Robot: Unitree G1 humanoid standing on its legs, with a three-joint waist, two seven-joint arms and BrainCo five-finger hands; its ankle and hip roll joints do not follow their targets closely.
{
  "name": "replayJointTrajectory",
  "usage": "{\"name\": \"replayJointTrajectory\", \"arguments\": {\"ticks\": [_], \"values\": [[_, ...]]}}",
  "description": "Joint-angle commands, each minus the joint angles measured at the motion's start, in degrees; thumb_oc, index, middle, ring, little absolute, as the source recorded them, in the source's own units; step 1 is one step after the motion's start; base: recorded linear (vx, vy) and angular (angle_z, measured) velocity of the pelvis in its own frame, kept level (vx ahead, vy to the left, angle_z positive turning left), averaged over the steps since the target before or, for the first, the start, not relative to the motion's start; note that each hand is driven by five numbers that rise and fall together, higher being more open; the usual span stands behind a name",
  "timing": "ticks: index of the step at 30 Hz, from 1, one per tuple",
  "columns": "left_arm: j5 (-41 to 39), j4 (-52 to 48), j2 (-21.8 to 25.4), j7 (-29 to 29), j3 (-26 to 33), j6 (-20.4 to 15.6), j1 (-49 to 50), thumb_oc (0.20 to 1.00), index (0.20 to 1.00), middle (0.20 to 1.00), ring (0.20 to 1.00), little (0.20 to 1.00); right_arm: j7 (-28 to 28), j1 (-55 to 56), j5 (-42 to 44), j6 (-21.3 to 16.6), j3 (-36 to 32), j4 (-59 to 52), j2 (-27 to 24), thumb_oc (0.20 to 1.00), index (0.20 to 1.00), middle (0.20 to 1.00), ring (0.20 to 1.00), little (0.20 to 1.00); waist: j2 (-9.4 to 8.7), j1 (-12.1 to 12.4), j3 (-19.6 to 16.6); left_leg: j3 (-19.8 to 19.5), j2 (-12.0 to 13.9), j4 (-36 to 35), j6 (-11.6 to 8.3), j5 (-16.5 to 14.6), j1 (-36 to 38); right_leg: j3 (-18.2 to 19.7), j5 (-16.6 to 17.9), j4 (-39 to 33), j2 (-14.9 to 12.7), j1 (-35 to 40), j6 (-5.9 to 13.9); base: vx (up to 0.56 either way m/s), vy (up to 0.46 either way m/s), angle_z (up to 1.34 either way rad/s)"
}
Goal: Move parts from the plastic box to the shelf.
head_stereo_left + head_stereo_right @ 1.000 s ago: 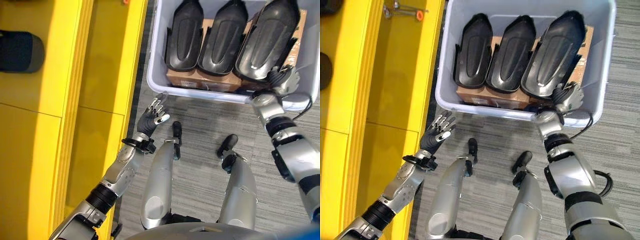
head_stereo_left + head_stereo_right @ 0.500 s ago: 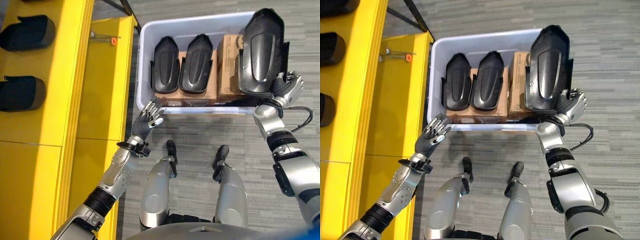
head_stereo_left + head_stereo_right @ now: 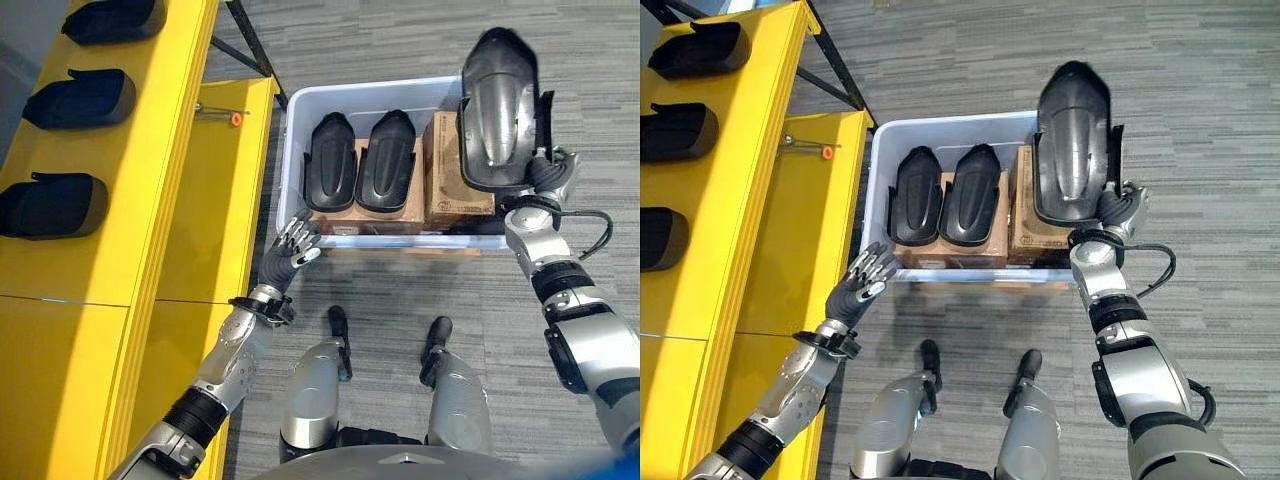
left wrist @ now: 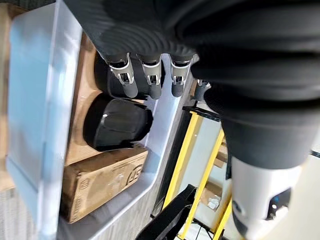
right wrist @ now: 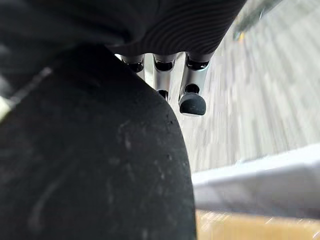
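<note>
A pale plastic box (image 3: 370,88) stands on the floor ahead of me. Two black shell-shaped parts (image 3: 329,160) (image 3: 386,158) lie side by side in it on cardboard cartons (image 3: 455,180). My right hand (image 3: 548,175) is shut on the lower right edge of a third, larger black part (image 3: 497,110) and holds it upright above the box's right end. In the right wrist view this part (image 5: 90,165) fills the foreground, with curled fingers (image 5: 192,102) past it. My left hand (image 3: 290,245) hangs open by the box's near left corner, fingers (image 4: 150,80) straight and touching nothing.
The yellow shelf (image 3: 150,200) runs along the left, with three black parts (image 3: 50,205) (image 3: 85,97) (image 3: 112,18) lying in a row on its top level. A lower yellow level (image 3: 225,170) sits between shelf and box. Grey carpet lies to the right.
My right hand has lifted the large black part up out of the box and stood it upright. The camera has drawn back, showing more shelf. The left hand stays open near the box corner.
</note>
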Motion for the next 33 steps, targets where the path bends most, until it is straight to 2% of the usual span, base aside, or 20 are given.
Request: {"name": "replayJointTrajectory", "arguments": {"ticks": [1, 7, 10, 15, 18, 21, 22, 24, 25, 26, 27, 28, 29, 31, 33], "values": [[1.66, -2.63, -1.42, -2.22, 1.65, -1.81, 3.03, 1.0, 1.0, 1.0, 1.0, 1.0, 7.94, 0.37, 3.39, -6.66, 1.26, -10.5, 0.67, 0.2, 0.2, 0.2, 0.2, 0.2, -1.19, 1.05, -2.96, -5.56, 2.56, 0.91, -2.51, -1.14, -0.28, -1.3, -7.02, 6.96, -3.14, 3.3, 1.87, 0.12, 0.072, 0.01], [4.24, -3.23, -2.23, -2.25, 3.75, -2.63, 6.22, 1.0, 1.0, 1.0, 1.0, 1.0, 15.5, 6.07, 11.5, -4.49, 4.39, -19.59, 6.53, 0.2, 0.2, 0.2, 0.2, 0.2, -2.04, 1.33, -5.51, -6.04, 2.75, -1.3, -2.68, -0.49, 2.84, -1.93, -6.63, 4.46, -2.83, 7.13, 2.03, 0.1, 0.101, 0.04], [4.93, -3.69, -2.15, -4.2, 4.5, -3.28, 7.43, 1.0, 1.0, 1.0, 1.0, 1.0, 18.45, 8.62, 13.2, -2.66, 5.91, -23.48, 9.09, 0.2, 0.2, 0.2, 0.2, 0.2, -2.5, 1.48, -6.9, -6.0, 2.76, -1.74, -2.56, -0.41, 3.58, -2.27, -5.89, 2.98, -2.8, 8.44, 2.26, 0.06, 0.114, 0.03], [7.81, -4.4, -1.86, -6.66, 5.07, -3.99, 9.46, 1.0, 1.0, 1.0, 1.0, 1.0, 21.44, 12.63, 16.83, -0.5, 8.88, -27.15, 12.67, 0.2, 0.2, 0.2, 0.2, 0.2, -3.55, 2.03, -9.36, -5.39, 1.83, -2.43, -1.86, -0.78, 5.29, -3.11, -4.22, -0.03, -3.29, 11.43, 3.49, 0.03, 0.146, 0.06], [10.93, -5.6, -1.07, -6.95, 5.37, -4.12, 10.56, 1.0, 1.0, 1.0, 1.0, 1.0, 23.56, 16.86, 17.54, -0.49, 11.17, -29.57, 15.11, 0.2, 0.2, 0.2, 0.2, 0.2, -4.45, 2.63, -11.37, -5.01, -0.12, -3.8, -0.61, -1.36, 7.1, -3.73, -1.71, -2.18, -4.76, 13.85, 4.61, 0.0, 0.183, 0.09], [9.53, -6.07, -0.73, -7.24, 5.78, -3.92, 10.9, 1.0, 1.0, 1.0, 1.0, 1.0, 24.21, 19.42, 17.74, -0.85, 12.54, -30.96, 16.74, 0.2, 0.2, 0.2, 0.2, 0.2, -4.83, 3.19, -12.66, -4.79, -1.68, -5.13, 0.63, -1.55, 7.88, -4.33, 0.38, -2.19, -5.7, 14.5, 5.18, -0.04, 0.142, 0.03], [8.17, -6.52, -0.87, -8.01, 6.44, -2.96, 11.26, 1.0, 1.0, 1.0, 1.0, 1.0, 24.83, 20.99, 16.93, -1.43, 13.28, -31.65, 18.06, 0.2, 0.2, 0.2, 0.2, 0.2, -5.3, 3.92, -13.23, -4.35, -2.93, -5.62, 1.59, -2.33, 8.51, -5.54, 2.49, -0.61, -6.67, 14.56, 5.81, -0.04, 0.065, -0.02], [10.46, -6.9, -0.68, -7.01, 7.16, -2.35, 11.35, 1.0, 1.0, 1.0, 1.0, 1.0, 25.37, 21.86, 16.65, -1.81, 14.0, -32.41, 18.97, 0.2, 0.2, 0.2, 0.2, 0.2, -5.48, 4.62, -13.83, -4.52, -3.67, -5.86, 2.43, -3.02, 8.7, -6.34, 3.15, 0.84, -6.65, 14.5, 5.98, -0.02, -0.004, -0.09], [10.64, -6.81, -0.55, -6.66, 7.48, -2.18, 11.5, 1.0, 1.0, 1.0, 1.0, 1.0, 25.26, 22.15, 16.45, -1.96, 14.35, -32.76, 19.1, 0.2, 0.2, 0.2, 0.2, 0.2, -5.54, 4.78, -14.02, -4.58, -3.91, -5.87, 2.76, -3.13, 8.76, -5.96, 3.16, 1.73, -6.11, 14.31, 5.92, 0.0, -0.06, -0.14], [10.33, -6.93, -0.23, -5.82, 7.8, -1.72, 11.43, 1.0, 1.0, 1.0, 1.0, 1.0, 25.18, 22.34, 16.31, -2.01, 14.77, -33.33, 18.91, 0.2, 0.2, 0.2, 0.2, 0.2, -5.48, 4.69, -14.17, -5.15, -3.97, -5.91, 2.94, -3.19, 8.71, -5.1, 1.28, 1.75, -4.21, 14.42, 5.41, 0.01, -0.076, -0.24], [10.0, -6.94, 0.06, -5.21, 7.99, -1.39, 11.34, 1.0, 1.0, 1.0, 1.0, 1.0, 24.88, 22.53, 16.35, -1.71, 15.07, -34.16, 18.5, 0.2, 0.2, 0.2, 0.2, 0.2, -5.56, 4.28, -14.22, -6.31, -4.16, -5.91, 3.07, -3.24, 8.59, -3.68, -0.6, 1.2, -1.78, 14.39, 4.87, 0.02, -0.116, -0.16], [9.4, -6.93, 0.41, -5.11, 8.27, -0.93, 11.16, 1.0, 1.0, 1.0, 1.0, 1.0, 24.24, 23.04, 16.58, -1.09, 15.36, -35.41, 17.41, 0.2, 0.2, 0.2, 0.2, 0.2, -5.86, 3.39, -14.37, -8.68, -4.96, -5.8, 3.21, -3.35, 8.35, -0.89, -2.94, -0.26, 2.2, 14.09, 3.94, 0.04, -0.127, -0.03], [9.06, -6.96, 0.36, -5.67, 8.28, -0.54, 11.12, 1.0, 1.0, 1.0, 1.0, 1.0, 23.67, 23.57, 16.73, -1.2, 15.36, -35.79, 16.84, 0.2, 0.2, 0.2, 0.2, 0.2, -6.05, 2.76, -14.5, -10.52, -5.62, -5.79, 3.27, -3.28, 8.28, 1.37, -3.79, -1.52, 4.62, 13.68, 2.99, 0.06, -0.156, 0.35], [6.51, -7.04, -0.9, -8.75, 8.28, 0.08, 12.08, 1.0, 1.0, 1.0, 1.0, 1.0, 22.48, 25.75, 16.46, -1.94, 14.38, -36.6, 15.02, 0.2, 0.2, 0.2, 0.2, 0.2, -6.4, 1.11, -15.19, -16.05, -7.4, -5.73, 3.4, -2.97, 7.78, 7.83, -4.47, -4.01, 10.16, 12.82, 0.81, 0.09, -0.184, 1.44], [5.07, -5.82, -2.03, -11.08, 10.19, 0.84, 12.51, 1.0, 1.0, 1.0, 1.0, 1.0, 24.52, 27.29, 16.94, -2.73, 11.71, -35.45, 13.57, 0.2, 0.2, 0.2, 0.2, 0.2, -6.89, 0.23, -16.53, -20.05, -8.85, -5.83, 3.2, -2.91, 7.44, 10.95, -3.83, -6.75, 11.83, 13.34, 0.07, 0.07, -0.284, 2.2]]}}
